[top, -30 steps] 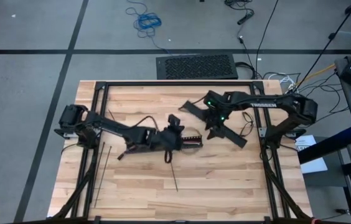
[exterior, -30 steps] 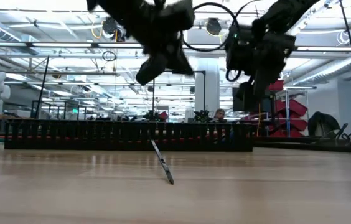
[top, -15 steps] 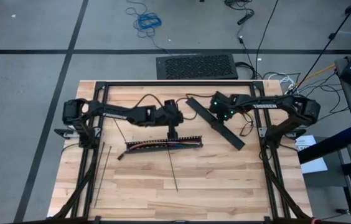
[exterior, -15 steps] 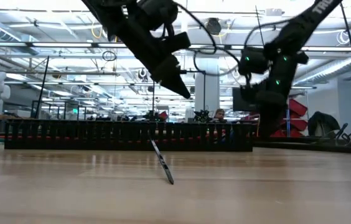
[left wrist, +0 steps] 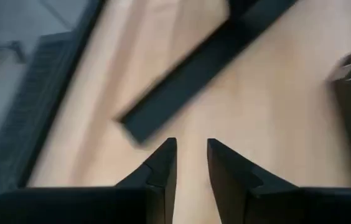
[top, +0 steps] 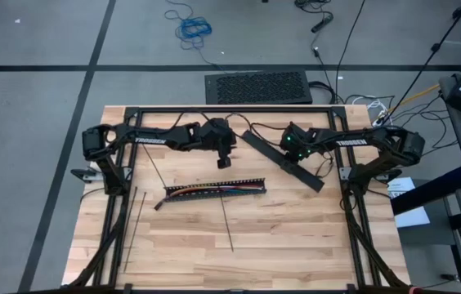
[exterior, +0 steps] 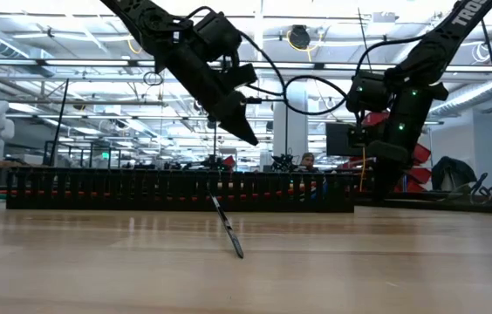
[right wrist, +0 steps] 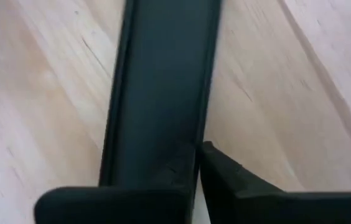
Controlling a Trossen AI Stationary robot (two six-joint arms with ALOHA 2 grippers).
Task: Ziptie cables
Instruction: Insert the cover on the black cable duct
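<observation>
The cables (top: pixel 214 190) lie in a long black slotted channel (top: pixel 212 189) near the middle of the table (top: pixel 296 237), long axis running left to right, the left end dipping slightly toward the near edge. A straight ziptie (top: pixel 226 222) lies just nearer, running near to far; two more thin straps (top: pixel 133 224) lie at the left side. The left gripper (top: pixel 224 160) hovers beyond the channel, fingers (left wrist: pixel 163 168) slightly parted, holding nothing. The right gripper (top: pixel 289 155) sits closed over a flat black bar (top: pixel 282 159) lying diagonally at the far right. White lettering shows on both arms, reading "TROSSEN".
</observation>
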